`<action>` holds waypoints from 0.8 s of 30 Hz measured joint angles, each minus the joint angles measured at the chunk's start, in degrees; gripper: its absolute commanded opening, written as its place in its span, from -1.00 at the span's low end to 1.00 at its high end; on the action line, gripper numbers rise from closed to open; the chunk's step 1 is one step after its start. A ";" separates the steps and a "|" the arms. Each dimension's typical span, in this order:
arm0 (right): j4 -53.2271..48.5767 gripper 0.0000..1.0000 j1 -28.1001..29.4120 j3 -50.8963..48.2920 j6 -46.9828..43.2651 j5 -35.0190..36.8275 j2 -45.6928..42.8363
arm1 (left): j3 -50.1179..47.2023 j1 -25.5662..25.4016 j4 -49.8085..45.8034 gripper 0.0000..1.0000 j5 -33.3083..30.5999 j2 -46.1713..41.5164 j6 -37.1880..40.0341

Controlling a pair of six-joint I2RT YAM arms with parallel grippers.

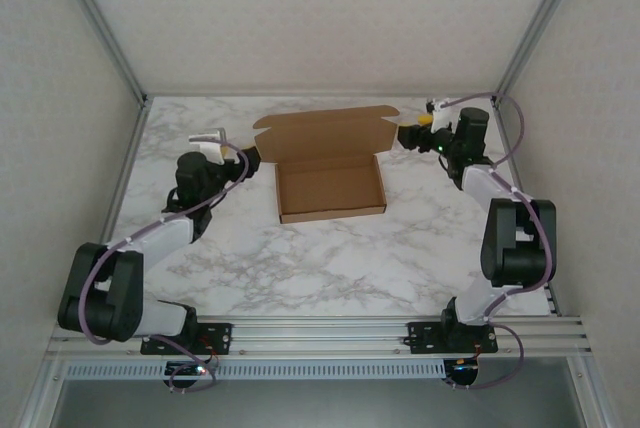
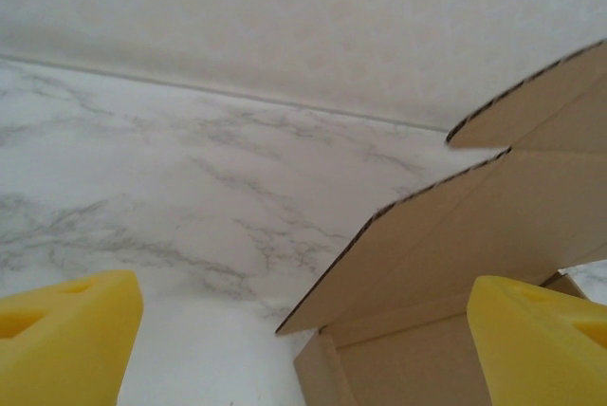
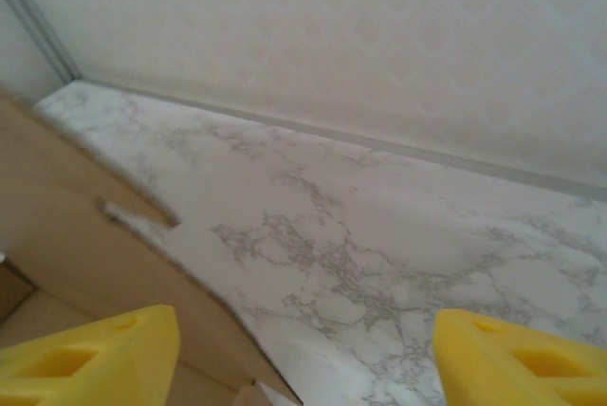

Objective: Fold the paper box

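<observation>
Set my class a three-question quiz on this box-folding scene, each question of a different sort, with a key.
1. True or false: the paper box has its lid folded shut.
2. The left hand and right hand have their fingers: A wide apart; B pressed together; C clamped on a pen.
3. Fill in: the box sits on a ___-patterned table.
Key: 1 false, the lid stands open along the far side; 2 A; 3 marble.
</observation>
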 measured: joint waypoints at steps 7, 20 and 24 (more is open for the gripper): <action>0.92 0.54 0.68 0.37 -4.31 -4.00 0.76 | 4.87 0.00 -0.15 0.77 2.64 3.04 2.05; -4.46 0.32 4.87 8.85 -11.21 -4.92 8.24 | 8.37 -0.22 -2.64 0.72 6.80 7.06 5.18; -5.73 0.17 5.20 9.42 -11.78 -2.97 8.72 | 8.37 -0.42 -2.34 0.70 7.69 7.87 5.53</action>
